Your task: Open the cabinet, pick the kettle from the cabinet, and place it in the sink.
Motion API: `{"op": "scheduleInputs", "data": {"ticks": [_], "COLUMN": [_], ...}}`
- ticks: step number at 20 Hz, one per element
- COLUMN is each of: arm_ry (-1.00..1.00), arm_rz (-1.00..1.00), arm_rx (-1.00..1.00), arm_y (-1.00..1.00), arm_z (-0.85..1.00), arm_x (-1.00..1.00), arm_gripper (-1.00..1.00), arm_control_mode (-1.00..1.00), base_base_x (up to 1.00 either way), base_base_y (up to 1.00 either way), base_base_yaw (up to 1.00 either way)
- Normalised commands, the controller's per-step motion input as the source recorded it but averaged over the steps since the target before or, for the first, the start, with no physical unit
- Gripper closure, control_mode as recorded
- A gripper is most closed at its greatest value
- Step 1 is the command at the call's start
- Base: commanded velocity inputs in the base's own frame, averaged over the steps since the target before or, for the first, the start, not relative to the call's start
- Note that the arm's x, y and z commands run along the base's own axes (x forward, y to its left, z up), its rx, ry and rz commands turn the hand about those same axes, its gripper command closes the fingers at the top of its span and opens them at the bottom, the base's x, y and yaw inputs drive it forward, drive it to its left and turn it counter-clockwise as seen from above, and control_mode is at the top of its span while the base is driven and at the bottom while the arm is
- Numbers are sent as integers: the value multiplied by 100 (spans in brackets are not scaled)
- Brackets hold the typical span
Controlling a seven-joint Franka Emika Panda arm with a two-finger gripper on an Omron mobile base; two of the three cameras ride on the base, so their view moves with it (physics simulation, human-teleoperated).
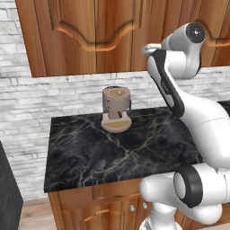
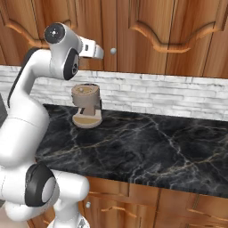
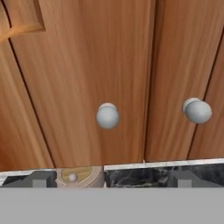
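Note:
The cabinet (image 2: 147,35) of reddish-brown wood hangs above the counter with both arched doors shut. In the hand view two round silver knobs face me, the left knob (image 3: 107,117) straight ahead and the right knob (image 3: 197,110) beyond the door seam. My gripper (image 3: 111,180) is open, its fingertips (image 3: 39,180) spread wide below the left knob and a short way off the door. From the right base the gripper (image 2: 99,52) sits just left of a knob (image 2: 113,51). The kettle is hidden behind the doors. The sink is out of view.
A tan cylindrical coffee machine (image 1: 116,108) stands at the back of the black gold-veined marble counter (image 1: 112,152), below my raised hand. White brick wall (image 1: 27,99) runs behind it. Lower base cabinets (image 2: 147,202) sit under the counter's front edge.

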Motion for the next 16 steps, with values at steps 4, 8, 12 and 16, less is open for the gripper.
{"op": "scheduleInputs", "data": {"ticks": [4,8,12,16], "arm_ry": [0,2,1,0], "arm_rz": [0,0,0,0], "arm_rx": [0,0,1,2], "arm_y": [0,0,0,-1], "arm_z": [5,1,1,0], "arm_x": [34,34,37,36], "arm_gripper": [-100,-100,-100,-100], "arm_control_mode": [-100,-100,-100,-100], "base_base_x": [0,0,0,0], "base_base_y": [0,0,0,0], "base_base_yaw": [0,0,0,0]}}
